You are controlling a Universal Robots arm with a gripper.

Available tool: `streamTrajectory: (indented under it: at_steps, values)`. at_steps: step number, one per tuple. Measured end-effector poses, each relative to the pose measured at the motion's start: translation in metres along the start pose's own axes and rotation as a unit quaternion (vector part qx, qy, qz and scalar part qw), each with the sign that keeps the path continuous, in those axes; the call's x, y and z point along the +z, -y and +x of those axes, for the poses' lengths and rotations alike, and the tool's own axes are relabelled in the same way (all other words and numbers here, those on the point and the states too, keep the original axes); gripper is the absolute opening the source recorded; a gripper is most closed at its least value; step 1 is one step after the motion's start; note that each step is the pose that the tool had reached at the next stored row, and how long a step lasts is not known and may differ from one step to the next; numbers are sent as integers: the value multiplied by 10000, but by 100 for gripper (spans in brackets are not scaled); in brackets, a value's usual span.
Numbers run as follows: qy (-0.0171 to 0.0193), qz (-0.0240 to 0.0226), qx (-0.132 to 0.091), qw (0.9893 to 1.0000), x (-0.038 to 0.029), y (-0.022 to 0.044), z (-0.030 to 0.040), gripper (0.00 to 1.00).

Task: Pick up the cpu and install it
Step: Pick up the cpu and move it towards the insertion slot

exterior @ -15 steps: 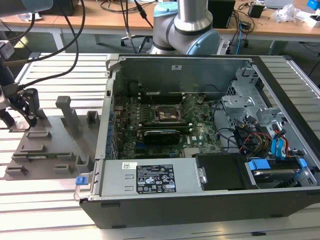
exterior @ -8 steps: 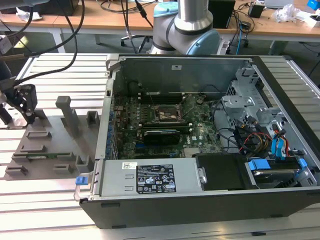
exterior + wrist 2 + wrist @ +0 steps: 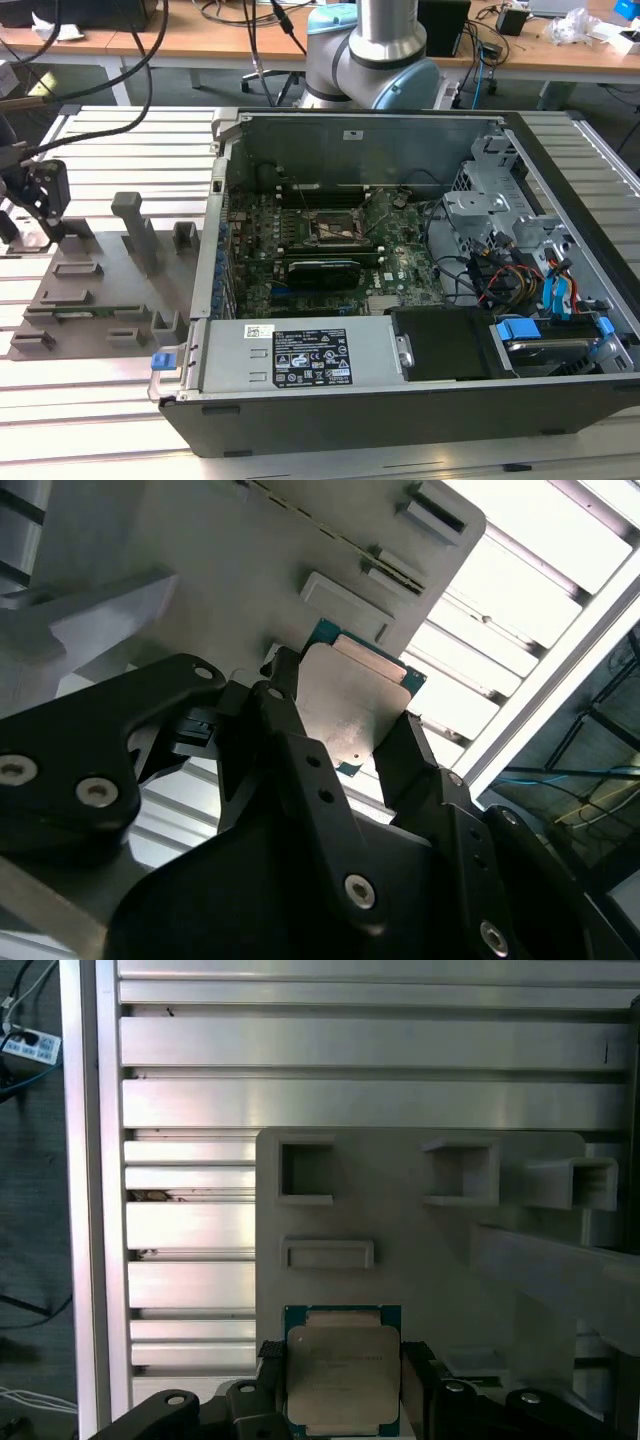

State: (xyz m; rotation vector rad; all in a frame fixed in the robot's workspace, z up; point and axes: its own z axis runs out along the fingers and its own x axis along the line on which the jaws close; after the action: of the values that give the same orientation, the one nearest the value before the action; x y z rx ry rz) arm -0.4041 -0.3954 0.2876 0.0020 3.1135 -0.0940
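The cpu (image 3: 350, 705) is a small square chip with a pale silver top and a green rim. It sits between the two black fingers of my gripper (image 3: 345, 725), which press against its opposite edges. In the first wrist view the cpu (image 3: 343, 1370) lies over the near edge of the grey holder plate (image 3: 400, 1220), with my gripper (image 3: 343, 1358) closed on it. In the exterior view my gripper (image 3: 42, 200) hangs over the far left end of the holder plate (image 3: 100, 290). The dark open socket (image 3: 335, 228) lies on the motherboard (image 3: 330, 250) inside the computer case.
The open computer case (image 3: 420, 400) takes up the exterior view's right, with a power supply box (image 3: 300, 355), drive bays and cables (image 3: 520, 280). Grey holder blocks (image 3: 135, 230) stand up from the plate. Slatted aluminium table (image 3: 90, 400) runs underneath. The arm's base (image 3: 375, 50) stands behind the case.
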Motion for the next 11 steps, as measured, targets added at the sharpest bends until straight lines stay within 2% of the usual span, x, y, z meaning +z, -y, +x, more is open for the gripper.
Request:
streamTrajectory:
  at_steps: [7, 11]
  values:
    - [0, 38, -1, 10000, -92, 3, -3, 55]
    - [0, 77, -2, 10000, -164, 6, -5, 55]
